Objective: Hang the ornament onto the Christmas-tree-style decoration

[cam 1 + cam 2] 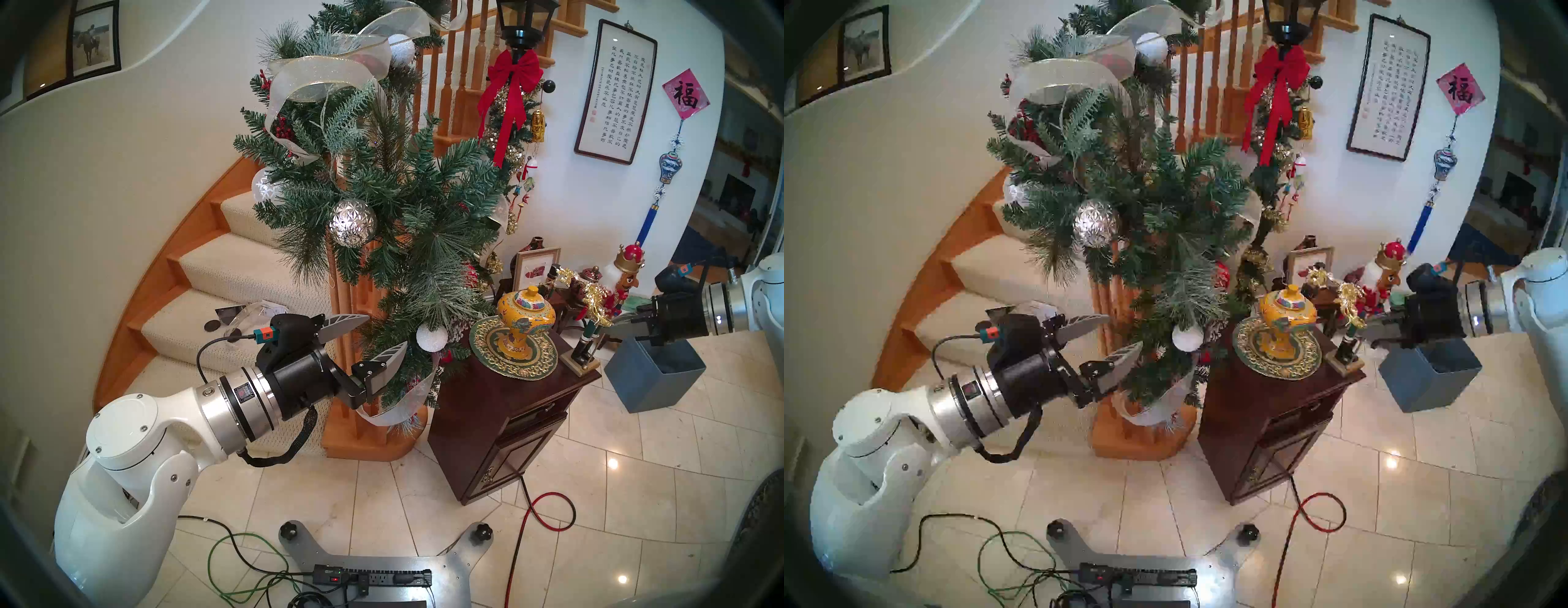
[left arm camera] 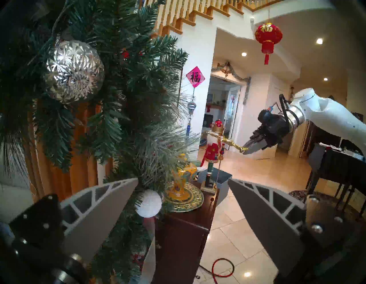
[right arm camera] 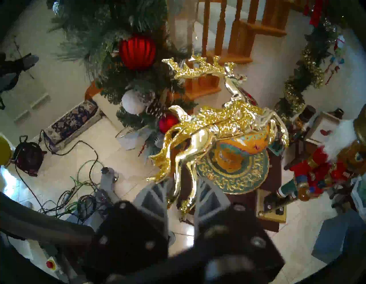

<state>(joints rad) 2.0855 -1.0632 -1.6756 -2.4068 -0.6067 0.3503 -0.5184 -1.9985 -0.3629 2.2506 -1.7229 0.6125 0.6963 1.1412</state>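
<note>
The ornament (image 3: 227, 119), a shiny gold leaping reindeer, sticks out from my right gripper (image 3: 182, 188), which is shut on its lower end. In the head view the ornament (image 1: 594, 301) hangs over the cabinet's right side, right of the Christmas-tree-style decoration (image 1: 382, 191), a bushy green garland with white-gold ribbon on the stair post. There is a gap between ornament and garland. My left gripper (image 1: 384, 333) is open, its fingers at the garland's lower branches near a white ball (image 1: 431, 337). The left wrist view shows the garland (image 2: 118, 79) and the ornament (image 2: 231, 142) far off.
A dark wooden cabinet (image 1: 509, 416) carries a yellow lidded vase (image 1: 526, 322) on a green-gold mat. A nutcracker (image 1: 611, 297) stands behind the ornament. A grey box (image 1: 653, 373) sits below my right gripper. A tinsel garland with a red bow (image 1: 511, 85) hangs behind. Cables (image 1: 547, 509) lie on the tiles.
</note>
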